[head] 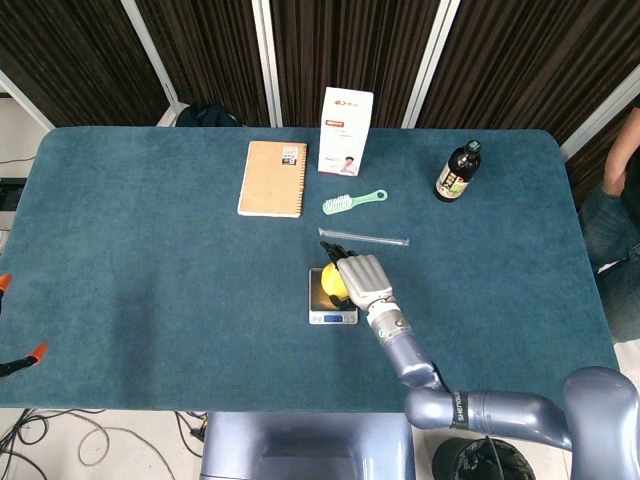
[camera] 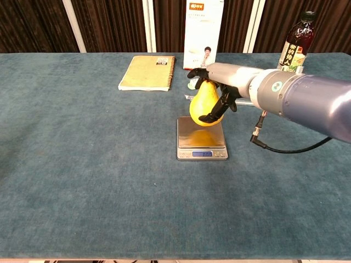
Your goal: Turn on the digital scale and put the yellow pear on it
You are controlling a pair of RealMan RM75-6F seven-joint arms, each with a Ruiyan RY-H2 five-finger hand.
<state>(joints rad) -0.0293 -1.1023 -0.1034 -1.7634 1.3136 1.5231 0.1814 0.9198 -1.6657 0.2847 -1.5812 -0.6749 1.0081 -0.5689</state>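
Observation:
My right hand (camera: 219,87) grips the yellow pear (camera: 202,107) and holds it upright just above the steel platform of the digital scale (camera: 201,138). In the head view the same right hand (head: 362,280) covers most of the pear (head: 331,281) over the scale (head: 330,313). The scale's blue display (camera: 203,155) is lit at its front edge. Whether the pear's base touches the platform I cannot tell. My left hand appears only at the left edge of the head view.
Behind the scale lie a clear thin rod (head: 385,239) and a green brush (head: 353,202). A spiral notebook (camera: 147,72), a white box (camera: 203,34) and a dark bottle (camera: 296,46) stand toward the table's far edge.

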